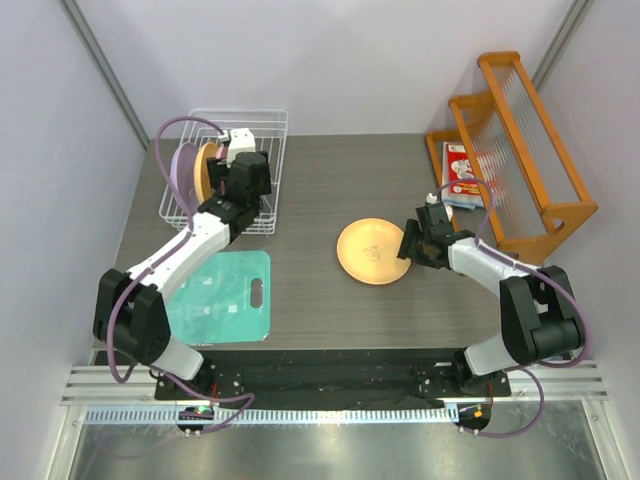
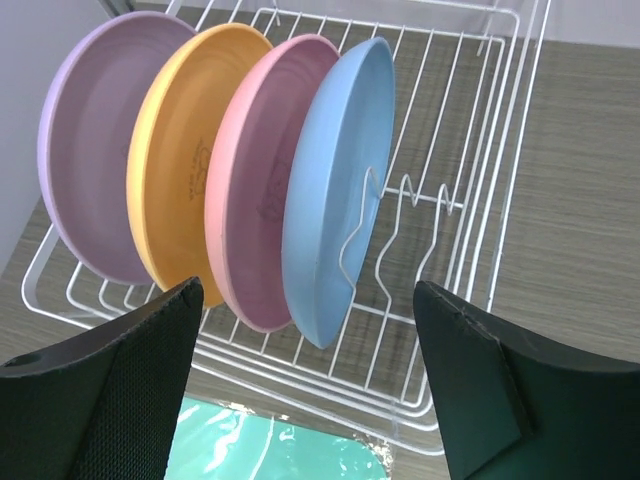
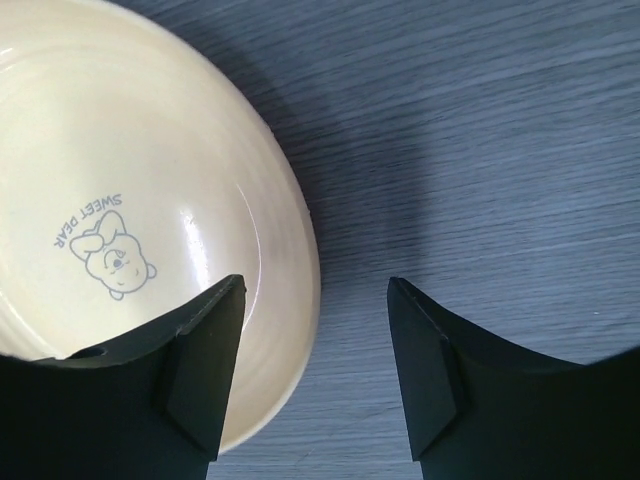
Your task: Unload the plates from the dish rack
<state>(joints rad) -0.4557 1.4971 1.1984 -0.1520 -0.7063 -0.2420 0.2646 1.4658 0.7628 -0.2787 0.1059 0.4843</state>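
At the far left of the table [image 1: 330, 170], the white wire dish rack [image 1: 268, 128] holds four plates standing on edge side by side. The lavender plate [image 2: 90, 150] is outermost, followed by the orange plate [image 2: 175, 160], the pink plate [image 2: 250, 200] and the light blue plate [image 2: 335, 180], which rests against a bent wire prong. Over the rack hangs the left gripper [image 2: 305, 300], its jaws spread wide and gripping nothing. In the wrist view the lower edges of the pink and blue plates show between its fingers, and whether either finger touches a plate cannot be told. Just in front of the rack, toward the arm bases, the teal cutting mat [image 1: 225, 295] lies flat. Well to the right of the rack, the yellow-orange plate [image 1: 372, 251] lies face up on the table, with a small cartoon figure and lettering printed inside. The right gripper [image 3: 315, 290] sits at that plate's side away from the rack, jaws parted, one finger over the plate's rim and the other over bare wood grain. Farther right of the rack stands the orange wooden shelf rack [image 1: 525, 150], with a red-and-white packet [image 1: 462, 172] at its base.
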